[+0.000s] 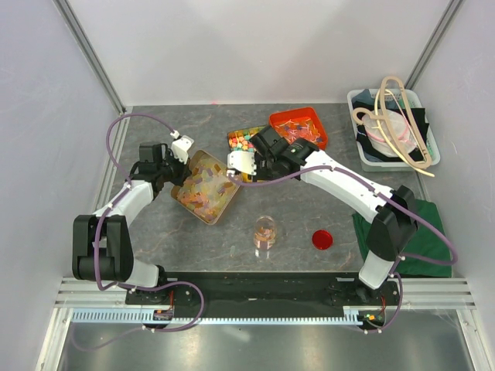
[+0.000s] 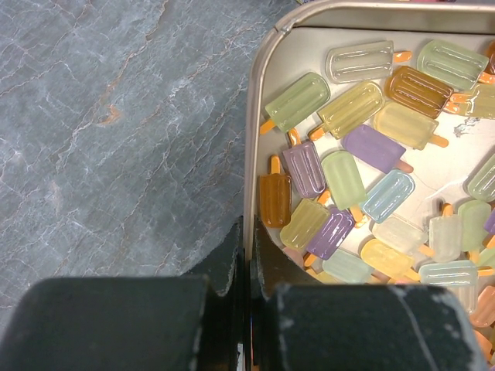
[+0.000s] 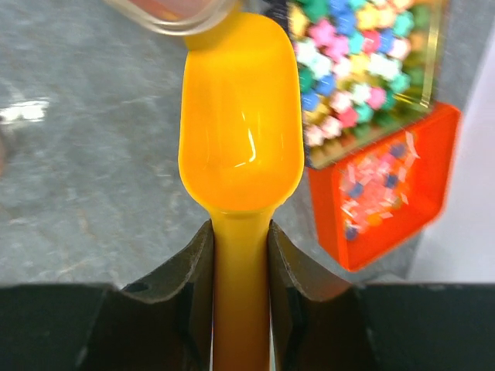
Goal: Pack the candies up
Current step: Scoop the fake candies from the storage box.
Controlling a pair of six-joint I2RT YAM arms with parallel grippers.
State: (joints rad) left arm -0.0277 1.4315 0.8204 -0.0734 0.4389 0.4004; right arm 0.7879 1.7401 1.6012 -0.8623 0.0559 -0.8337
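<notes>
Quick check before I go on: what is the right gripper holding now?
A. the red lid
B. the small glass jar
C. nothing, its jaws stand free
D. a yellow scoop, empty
D: in the right wrist view the right gripper is clamped on the handle of the yellow scoop, and the scoop's bowl is bare.

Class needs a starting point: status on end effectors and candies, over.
Left end effector shut on rim of silver metal tray. Right end effector holds empty yellow plastic scoop. Pastel translucent popsicle candies lie in tray.
</notes>
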